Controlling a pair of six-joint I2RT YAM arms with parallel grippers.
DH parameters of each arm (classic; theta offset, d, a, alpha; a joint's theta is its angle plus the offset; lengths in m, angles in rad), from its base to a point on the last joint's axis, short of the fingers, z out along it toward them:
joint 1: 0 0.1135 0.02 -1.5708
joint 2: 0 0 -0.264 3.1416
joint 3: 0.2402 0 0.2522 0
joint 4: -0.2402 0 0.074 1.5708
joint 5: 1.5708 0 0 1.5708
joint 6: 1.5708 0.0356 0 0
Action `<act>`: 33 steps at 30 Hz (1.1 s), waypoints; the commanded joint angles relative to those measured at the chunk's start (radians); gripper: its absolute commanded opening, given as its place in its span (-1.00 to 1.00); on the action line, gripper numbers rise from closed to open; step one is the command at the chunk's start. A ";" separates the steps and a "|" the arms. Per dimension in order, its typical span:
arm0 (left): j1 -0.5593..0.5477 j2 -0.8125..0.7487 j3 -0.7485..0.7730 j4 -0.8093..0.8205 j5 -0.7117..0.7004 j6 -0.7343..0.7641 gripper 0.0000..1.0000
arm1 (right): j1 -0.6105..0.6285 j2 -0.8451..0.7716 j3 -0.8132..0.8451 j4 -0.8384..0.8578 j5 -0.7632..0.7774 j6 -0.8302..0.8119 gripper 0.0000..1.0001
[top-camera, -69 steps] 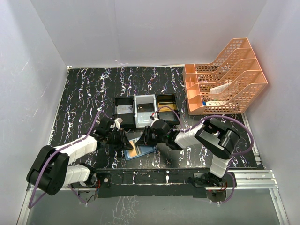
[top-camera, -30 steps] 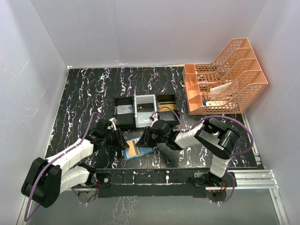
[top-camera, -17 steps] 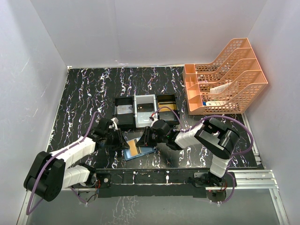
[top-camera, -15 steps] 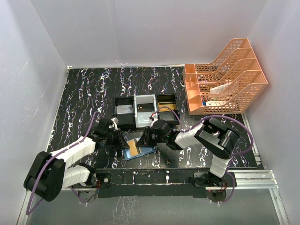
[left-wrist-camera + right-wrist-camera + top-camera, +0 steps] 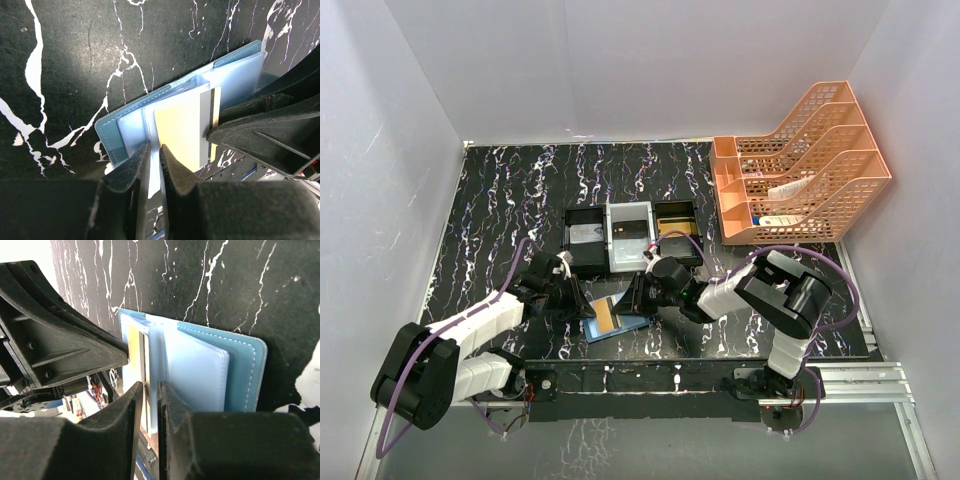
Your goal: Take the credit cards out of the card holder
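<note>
Two-sided hold: card holder open on table.
Left gripper: clenched on card holder leaf, anchoring.
Right gripper: closing on card holder leaf.

The card holder lies open at the table's near edge, a card in it, with the left gripper at its left, the right gripper at its right, the tray just behind and the rack far right.
</note>
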 commanded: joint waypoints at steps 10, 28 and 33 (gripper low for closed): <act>-0.008 0.013 0.015 -0.075 -0.036 0.028 -0.78 | -0.050 -0.028 -0.072 0.178 -0.064 0.056 -1.00; -0.008 -0.023 0.040 -0.077 -0.030 0.036 -0.72 | -0.096 -0.078 -0.097 0.128 -0.086 0.026 -1.00; -0.007 -0.084 0.048 -0.049 -0.002 0.021 -0.53 | -0.098 -0.108 -0.075 0.038 -0.071 -0.025 -1.00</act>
